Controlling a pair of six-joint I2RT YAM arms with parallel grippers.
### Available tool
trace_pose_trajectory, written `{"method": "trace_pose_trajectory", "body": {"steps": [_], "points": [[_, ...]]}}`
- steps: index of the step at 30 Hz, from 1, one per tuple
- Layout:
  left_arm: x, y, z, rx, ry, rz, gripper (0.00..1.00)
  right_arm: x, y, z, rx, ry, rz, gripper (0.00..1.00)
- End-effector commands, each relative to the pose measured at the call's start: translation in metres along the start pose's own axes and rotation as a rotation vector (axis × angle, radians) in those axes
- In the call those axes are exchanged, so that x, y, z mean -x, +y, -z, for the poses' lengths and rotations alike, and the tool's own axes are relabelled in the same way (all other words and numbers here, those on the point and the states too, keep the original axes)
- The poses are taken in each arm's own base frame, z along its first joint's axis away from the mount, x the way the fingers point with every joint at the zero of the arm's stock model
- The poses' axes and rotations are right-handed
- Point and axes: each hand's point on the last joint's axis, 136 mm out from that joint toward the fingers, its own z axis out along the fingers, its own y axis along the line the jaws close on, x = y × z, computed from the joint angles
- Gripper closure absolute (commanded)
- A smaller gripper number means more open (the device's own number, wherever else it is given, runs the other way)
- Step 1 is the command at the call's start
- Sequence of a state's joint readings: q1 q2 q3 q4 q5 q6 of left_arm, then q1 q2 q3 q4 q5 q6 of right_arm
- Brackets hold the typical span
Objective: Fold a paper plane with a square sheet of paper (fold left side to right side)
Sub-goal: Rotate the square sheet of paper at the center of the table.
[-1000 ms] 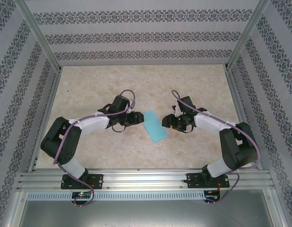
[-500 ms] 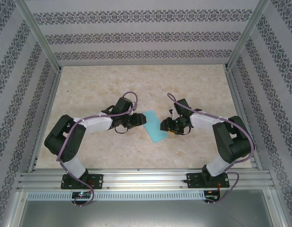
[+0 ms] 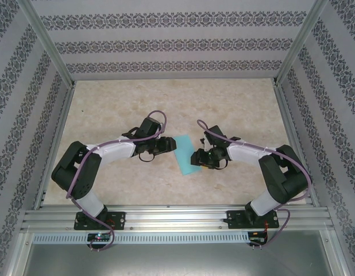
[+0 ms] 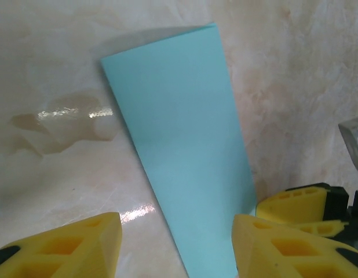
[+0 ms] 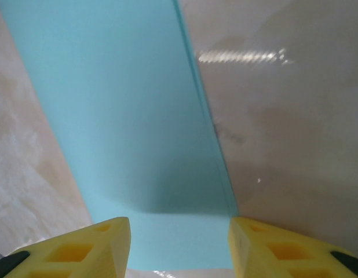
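The square sheet of paper lies flat on the table as a narrow turquoise strip, folded double, running from far left to near right. The paper plane is not yet finished. My left gripper stands open at the strip's left edge, and in the left wrist view the sheet runs between its yellow fingers. My right gripper stands open low over the strip's near right part. In the right wrist view the sheet spans the gap between its fingers, with the layered edge on the right.
The beige marbled table is fenced by aluminium rails at the near edge and patterned walls on three sides. The right gripper's yellow finger shows close beside the left one in the left wrist view.
My right gripper has moved toward the near edge and lower over the strip, its jaws a little narrower. The left arm has hardly moved, and the paper's near end has swung left.
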State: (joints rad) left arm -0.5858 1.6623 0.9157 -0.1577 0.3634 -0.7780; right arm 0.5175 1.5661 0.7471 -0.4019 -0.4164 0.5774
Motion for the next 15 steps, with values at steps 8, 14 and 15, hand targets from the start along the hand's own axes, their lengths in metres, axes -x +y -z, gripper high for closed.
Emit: {"method": "trace_pose_trajectory", "body": {"steps": [8, 14, 15], "points": [[0.001, -0.012, 0.016, -0.008, -0.029, -0.056, 0.46, -0.017, 0.01, -0.004, -0.015, 0.022, -0.036, 0.51], [-0.01, -0.029, 0.012, -0.09, 0.018, -0.075, 0.49, -0.011, 0.017, 0.005, 0.014, 0.0, -0.02, 0.5], [-0.013, -0.033, 0.009, -0.098, 0.032, -0.08, 0.5, -0.009, 0.015, 0.008, 0.007, -0.009, -0.02, 0.5]]}}
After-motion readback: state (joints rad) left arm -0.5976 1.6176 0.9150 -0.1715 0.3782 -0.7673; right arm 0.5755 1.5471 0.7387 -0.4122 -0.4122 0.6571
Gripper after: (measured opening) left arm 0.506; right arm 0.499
